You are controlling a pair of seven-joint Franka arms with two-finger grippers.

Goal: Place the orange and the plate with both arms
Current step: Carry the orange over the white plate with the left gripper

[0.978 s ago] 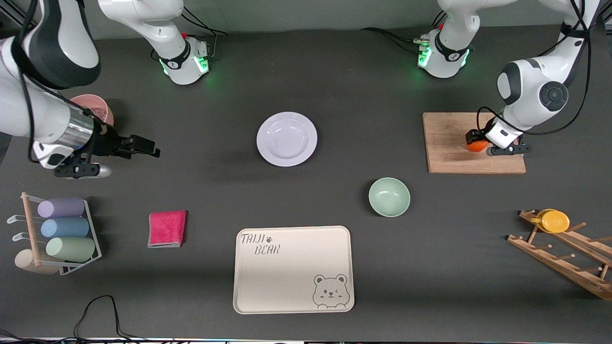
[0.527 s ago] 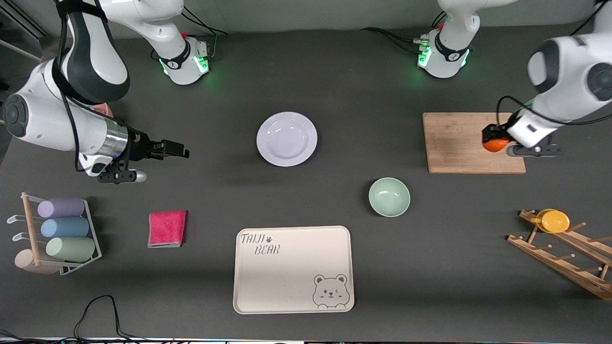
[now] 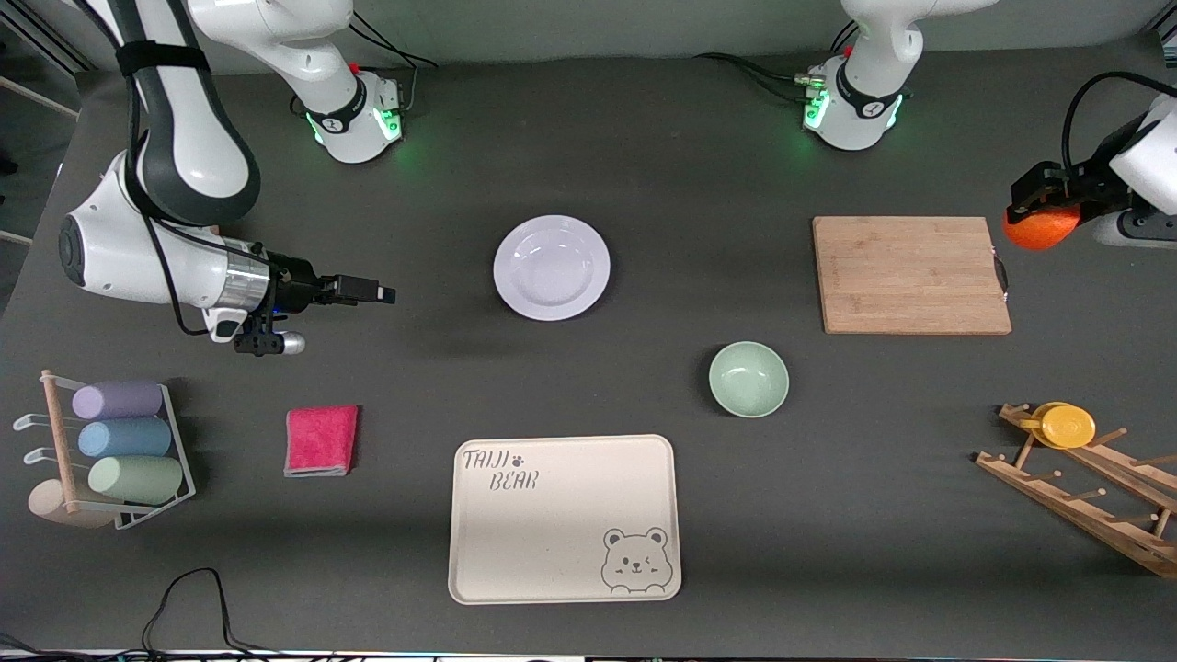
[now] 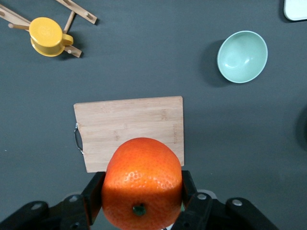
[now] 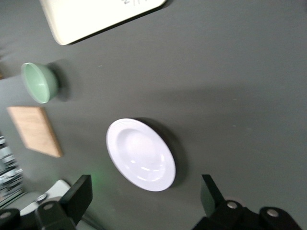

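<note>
The orange [image 3: 1041, 232] is gripped between the fingers of my left gripper [image 3: 1037, 219], up in the air over the dark table just off the cutting board's end. In the left wrist view the orange [image 4: 141, 179] fills the shut jaws of the left gripper [image 4: 141, 194], with the board below it. The white plate [image 3: 552, 268] lies on the table's middle. My right gripper [image 3: 370, 294] is open and empty, over the table beside the plate toward the right arm's end. In the right wrist view the plate [image 5: 140, 154] lies ahead of the wide-open right gripper [image 5: 146, 196].
A wooden cutting board [image 3: 910, 274] lies bare. A mint-green bowl [image 3: 748, 379] and a cream bear tray [image 3: 565, 518] sit nearer the front camera. A pink cloth [image 3: 321, 440], a cup rack [image 3: 110, 450] and a wooden rack with a yellow mug [image 3: 1067, 426] stand near the table's ends.
My left gripper has lifted the orange off the cutting board and carried it toward the left arm's end. My right gripper has moved closer to the plate.
</note>
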